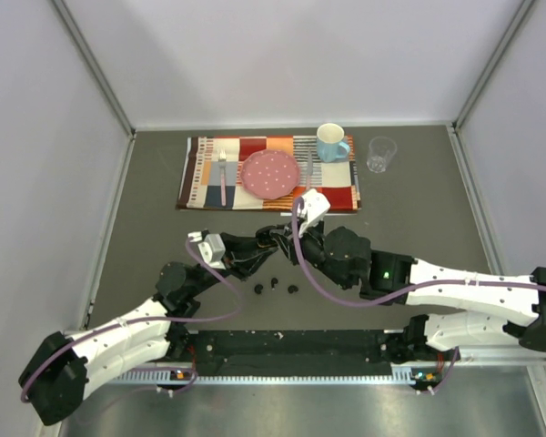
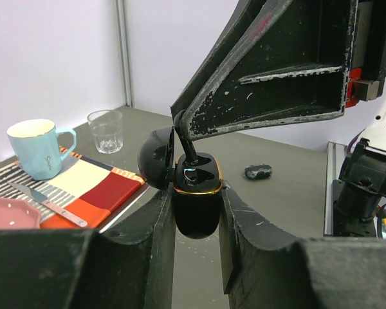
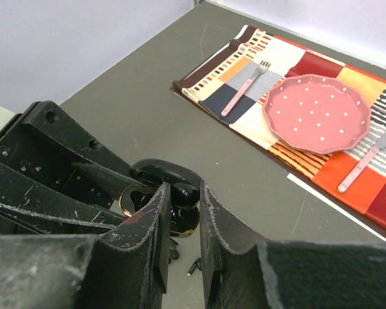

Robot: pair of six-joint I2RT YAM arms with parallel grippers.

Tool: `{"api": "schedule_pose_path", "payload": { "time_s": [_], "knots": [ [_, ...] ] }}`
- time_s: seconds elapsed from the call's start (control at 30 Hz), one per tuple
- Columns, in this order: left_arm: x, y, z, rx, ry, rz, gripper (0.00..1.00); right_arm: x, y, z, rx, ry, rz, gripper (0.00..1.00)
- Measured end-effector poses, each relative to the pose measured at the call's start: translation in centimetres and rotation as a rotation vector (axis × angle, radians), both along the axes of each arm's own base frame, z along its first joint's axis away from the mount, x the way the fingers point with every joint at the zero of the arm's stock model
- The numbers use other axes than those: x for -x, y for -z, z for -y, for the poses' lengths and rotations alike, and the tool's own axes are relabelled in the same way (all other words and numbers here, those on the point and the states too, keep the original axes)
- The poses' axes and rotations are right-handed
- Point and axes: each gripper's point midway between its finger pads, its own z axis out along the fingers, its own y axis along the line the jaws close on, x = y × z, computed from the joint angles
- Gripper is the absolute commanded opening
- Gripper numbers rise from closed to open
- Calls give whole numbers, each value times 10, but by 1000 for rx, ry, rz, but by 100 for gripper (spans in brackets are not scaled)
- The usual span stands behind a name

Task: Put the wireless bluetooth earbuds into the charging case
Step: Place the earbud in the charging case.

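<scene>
My left gripper [image 2: 196, 193] is shut on the charging case [image 2: 196, 215], a black oval with a gold rim, and holds it upright above the table with its lid [image 2: 156, 166] open. My right gripper [image 3: 181, 191] is shut on one tiny black earbud [image 3: 186, 193], whose stem [image 2: 190, 154] reaches down into the case's opening. In the top view both grippers meet at the table's middle, left gripper [image 1: 269, 240] and right gripper [image 1: 288, 238]. Three loose earbuds lie below them on the table [image 1: 258, 289], [image 1: 275, 283], [image 1: 293, 289].
A second, closed black case [image 2: 258, 171] lies on the table beyond the held one. At the back is a striped placemat [image 1: 200, 173] with a pink plate [image 1: 270, 174], fork [image 1: 223, 177], knife [image 1: 310, 170] and blue mug [image 1: 331, 143]. A clear glass [image 1: 380, 154] stands to its right.
</scene>
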Motion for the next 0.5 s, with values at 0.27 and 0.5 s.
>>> {"api": "schedule_pose_path", "payload": {
  "time_s": [0.27,0.5],
  "knots": [
    [-3,0,-1,2,-16,-7,0,2,0,0,32,-10,32,0],
    [-5,-2,-4,12,-38,-10,0,4,1,0,62,-21,58,0]
  ]
}}
